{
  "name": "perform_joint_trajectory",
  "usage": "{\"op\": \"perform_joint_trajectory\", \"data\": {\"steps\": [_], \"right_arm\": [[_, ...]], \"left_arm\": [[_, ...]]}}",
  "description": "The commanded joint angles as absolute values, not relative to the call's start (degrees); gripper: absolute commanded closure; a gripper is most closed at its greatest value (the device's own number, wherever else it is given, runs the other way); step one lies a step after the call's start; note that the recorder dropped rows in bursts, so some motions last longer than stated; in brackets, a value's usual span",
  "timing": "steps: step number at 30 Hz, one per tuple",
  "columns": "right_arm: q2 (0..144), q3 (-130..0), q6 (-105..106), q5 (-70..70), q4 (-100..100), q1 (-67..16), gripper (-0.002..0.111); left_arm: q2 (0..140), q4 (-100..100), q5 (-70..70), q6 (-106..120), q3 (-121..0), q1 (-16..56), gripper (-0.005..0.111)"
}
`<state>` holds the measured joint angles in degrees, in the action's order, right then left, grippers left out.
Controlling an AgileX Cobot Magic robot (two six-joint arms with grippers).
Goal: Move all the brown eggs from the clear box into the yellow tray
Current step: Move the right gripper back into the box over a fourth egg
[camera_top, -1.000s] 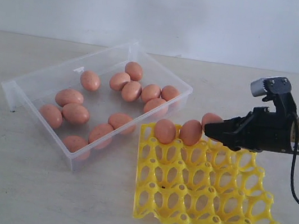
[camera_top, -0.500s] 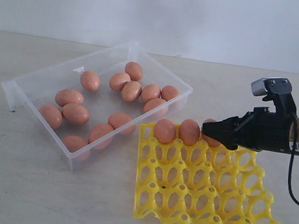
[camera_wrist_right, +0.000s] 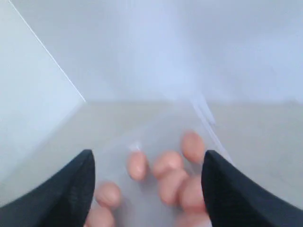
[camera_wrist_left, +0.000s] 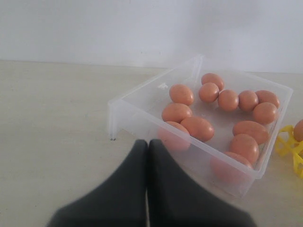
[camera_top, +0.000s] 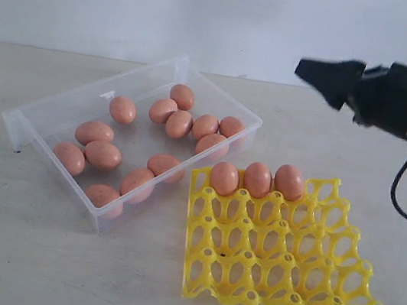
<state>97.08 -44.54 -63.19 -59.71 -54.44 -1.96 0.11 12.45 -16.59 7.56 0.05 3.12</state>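
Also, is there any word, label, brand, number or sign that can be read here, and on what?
None readable.
The clear box bears a small mark on one wall, too small to read; brown eggs, yellow tray and right gripper show no text.

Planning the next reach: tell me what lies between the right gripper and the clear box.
Nothing stands there. In the exterior view the raised right gripper and the clear box have only bare tabletop between them.

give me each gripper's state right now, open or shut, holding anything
left gripper: shut, fingers pressed together, holding nothing.
right gripper: open, empty, up in the air.
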Motion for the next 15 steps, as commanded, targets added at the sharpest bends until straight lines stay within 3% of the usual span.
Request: {"op": "perform_joint_trajectory", "data": {"steps": [1, 4, 5, 10, 13, 15], "right_arm": [[89.0, -47.6, -67.4, -63.8, -51.7, -9.5, 0.070], [87.2, -53.7, -65.8, -52.5, -59.2, -22.4, 0.101], [87.4, -56.3, -63.2, -42.3, -62.5, -29.0, 0.108], [91.3, -65.2, -54.5, 0.0, -64.6, -45.3, 0.108], [97.6, -73.4, -51.5, 29.2, -61.0, -50.6, 0.108], [102.0, -79.9, -35.8, 40.0, -50.6, -50.8, 0.108]], "left_arm": [[0.0, 12.7, -16.3, 7.6, 0.0, 2.9, 0.111], [0.0, 12.7, -16.3, 7.6, 0.0, 2.9, 0.111], [0.0, 12.7, -16.3, 7.6, 0.0, 2.9, 0.111], [0.0, 12.7, -16.3, 7.6, 0.0, 2.9, 0.111], [0.0, 12.7, -16.3, 7.6, 0.0, 2.9, 0.111], [0.0, 12.7, -16.3, 7.6, 0.0, 2.9, 0.111]]}}
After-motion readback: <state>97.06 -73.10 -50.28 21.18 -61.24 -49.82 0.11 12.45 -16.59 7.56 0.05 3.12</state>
